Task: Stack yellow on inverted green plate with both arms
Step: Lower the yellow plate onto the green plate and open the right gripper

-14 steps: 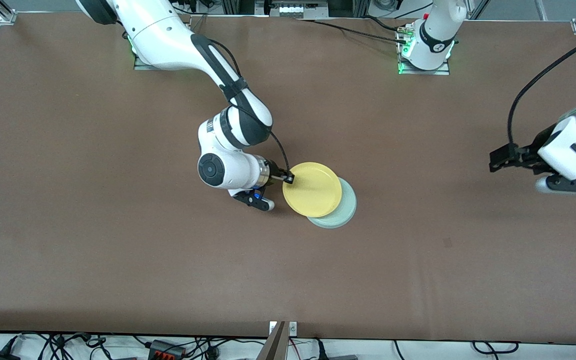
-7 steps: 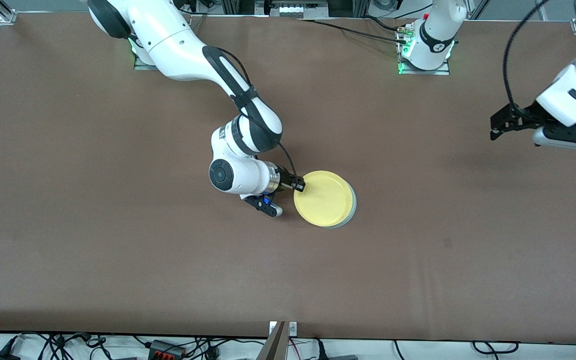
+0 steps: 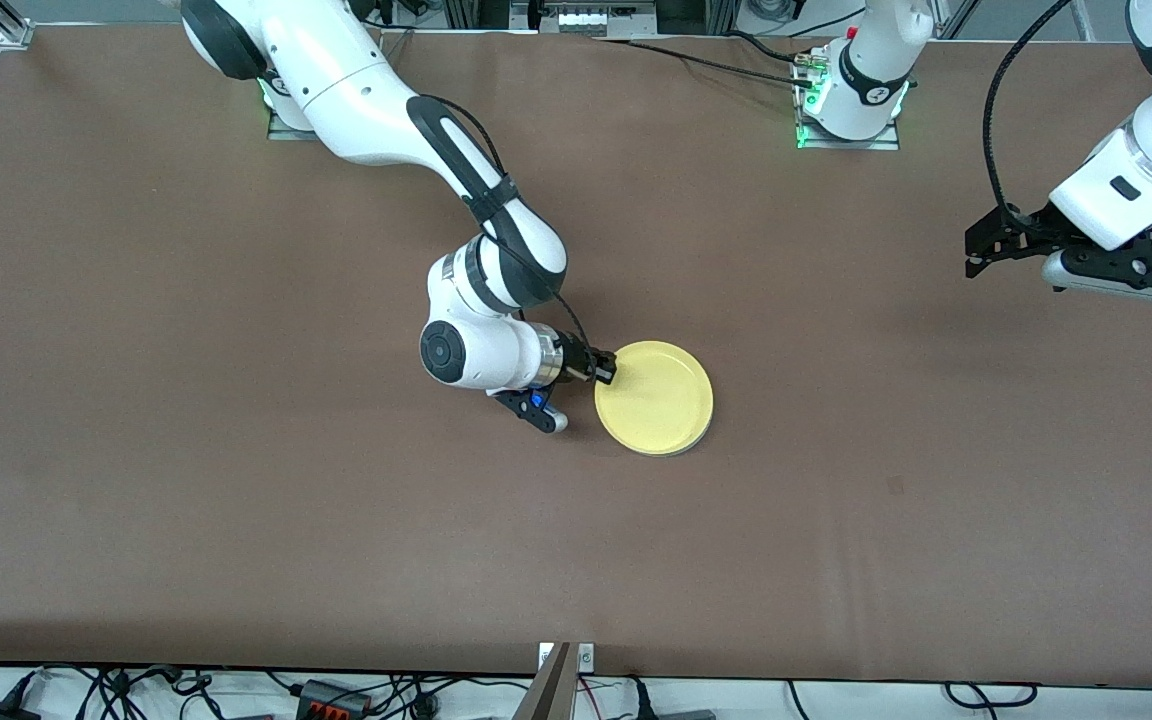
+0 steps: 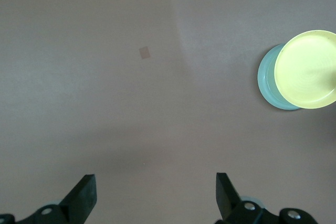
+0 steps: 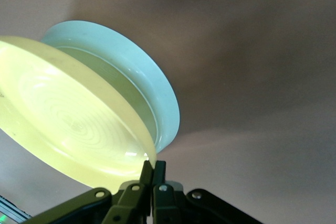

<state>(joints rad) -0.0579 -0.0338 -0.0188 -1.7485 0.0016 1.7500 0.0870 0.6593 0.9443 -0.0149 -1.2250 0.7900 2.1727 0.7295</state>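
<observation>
The yellow plate (image 3: 656, 400) is held right side up just above the green plate (image 5: 160, 95), covering it almost fully in the front view. In the left wrist view the green plate (image 4: 266, 80) shows as a crescent beside the yellow plate (image 4: 307, 69). My right gripper (image 3: 604, 368) is shut on the yellow plate's rim at the side toward the right arm's end. In the right wrist view its fingertips (image 5: 153, 167) pinch the thin yellow edge (image 5: 68, 129). My left gripper (image 3: 978, 250) hangs open and empty over bare table at the left arm's end, its fingers (image 4: 84, 195) wide apart.
The brown table (image 3: 236, 500) has a small dark mark (image 3: 896, 487) nearer the front camera than the plates. The left arm's base (image 3: 851, 95) stands at the table's back edge. Cables run along the front edge.
My right gripper has moved the yellow plate over the green one until it covers it. The left arm has risen and drawn back toward its own base.
</observation>
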